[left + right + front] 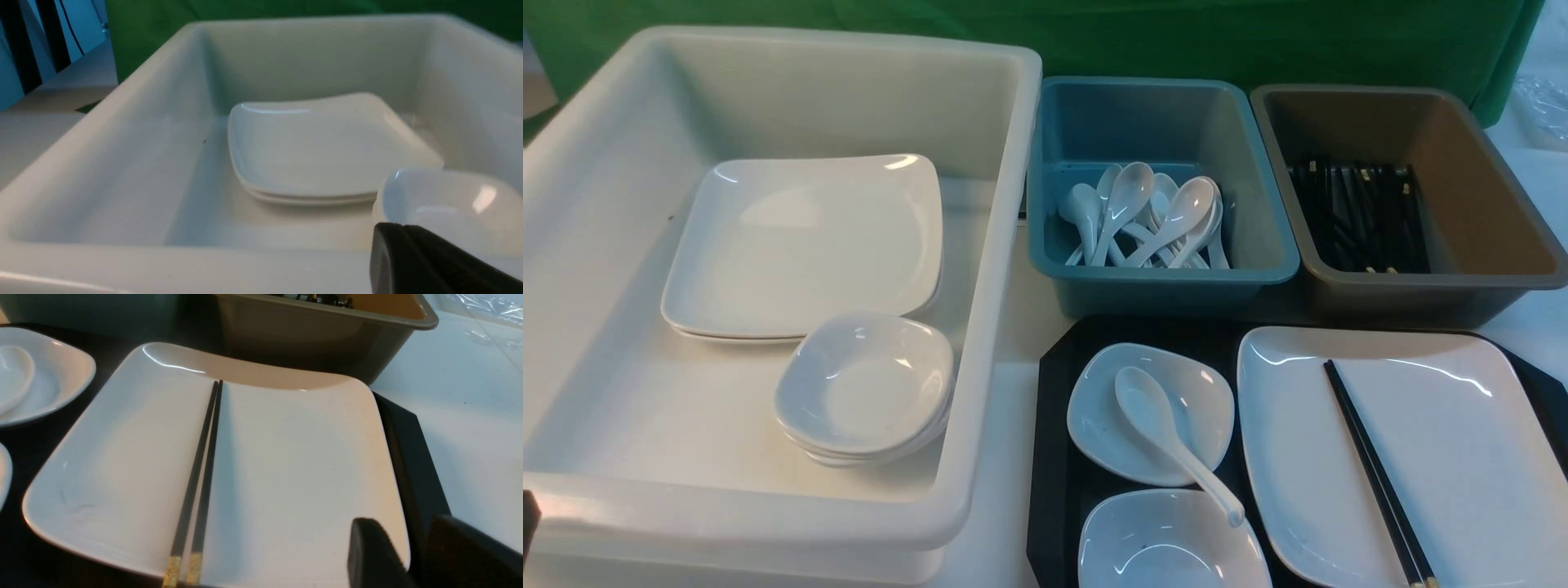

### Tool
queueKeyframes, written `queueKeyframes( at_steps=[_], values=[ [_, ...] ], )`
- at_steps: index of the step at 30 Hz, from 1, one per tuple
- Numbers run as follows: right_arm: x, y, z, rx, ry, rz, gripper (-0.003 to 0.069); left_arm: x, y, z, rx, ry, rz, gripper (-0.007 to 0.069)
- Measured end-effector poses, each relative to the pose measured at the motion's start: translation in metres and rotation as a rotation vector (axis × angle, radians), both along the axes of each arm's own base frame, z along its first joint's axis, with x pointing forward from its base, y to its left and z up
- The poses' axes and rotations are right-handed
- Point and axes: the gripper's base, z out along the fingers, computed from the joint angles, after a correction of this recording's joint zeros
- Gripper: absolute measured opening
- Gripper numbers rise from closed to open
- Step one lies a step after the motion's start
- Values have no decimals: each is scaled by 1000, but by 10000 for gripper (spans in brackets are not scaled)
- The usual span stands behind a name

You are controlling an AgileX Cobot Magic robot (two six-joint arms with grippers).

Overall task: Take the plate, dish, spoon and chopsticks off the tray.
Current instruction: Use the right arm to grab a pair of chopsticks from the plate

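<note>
We show the right gripper (404, 524) well above the table, short of the plate, jaws apart, empty; bare surface (470, 416) lies beyond the tray (412, 457). The left gripper (408, 253), clenched, hangs by the white tub's (122, 163) near wall. Chopsticks (202, 469) lie on the plate, spoon (1168, 433) in a dish (1107, 420).

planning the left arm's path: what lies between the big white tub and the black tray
Only a bare strip of white table separates the white tub from the tray; the front view shows it.
</note>
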Motion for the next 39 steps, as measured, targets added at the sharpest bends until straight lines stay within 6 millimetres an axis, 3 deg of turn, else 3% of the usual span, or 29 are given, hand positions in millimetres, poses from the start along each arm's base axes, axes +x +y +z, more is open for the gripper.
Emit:
queueKeyframes(
  at_steps=[7,13,15,18,19,21,23,26,31,33,36,38,39],
  values=[
    [0,0,0,0,-1,0,239,-2,6,24,-452,-272,36,4],
    [1,0,3,22,-30,-5,239,-7,14,38,-650,-457,49,4],
    [2,1,8,137,-89,-26,239,-11,17,45,-757,-558,32,4],
    [4,1,21,472,-234,-80,239,-20,20,62,-867,-730,-29,4],
    [5,0,28,624,-303,-100,239,-24,19,77,-893,-774,-68,4],
    [4,-1,33,747,-357,-111,239,-28,18,96,-909,-786,-101,4],
    [4,-2,38,846,-414,-112,239,-29,12,131,-891,-713,-139,4],
    [3,-3,43,888,-468,-105,239,-20,4,165,-773,-544,-133,4],
    [1,-5,54,961,-574,-80,228,23,-5,206,-513,-46,-37,4],
    [-1,-3,64,924,-537,-65,198,41,-9,207,-447,124,-48,4],
    [-5,3,100,755,-357,-45,76,81,-19,191,-340,484,-128,4],
    [-5,5,126,641,-249,-26,41,100,-24,175,-307,642,-174,4],
    [-4,5,124,629,-221,-29,39,100,-24,175,-303,641,-179,4]
  ],
)
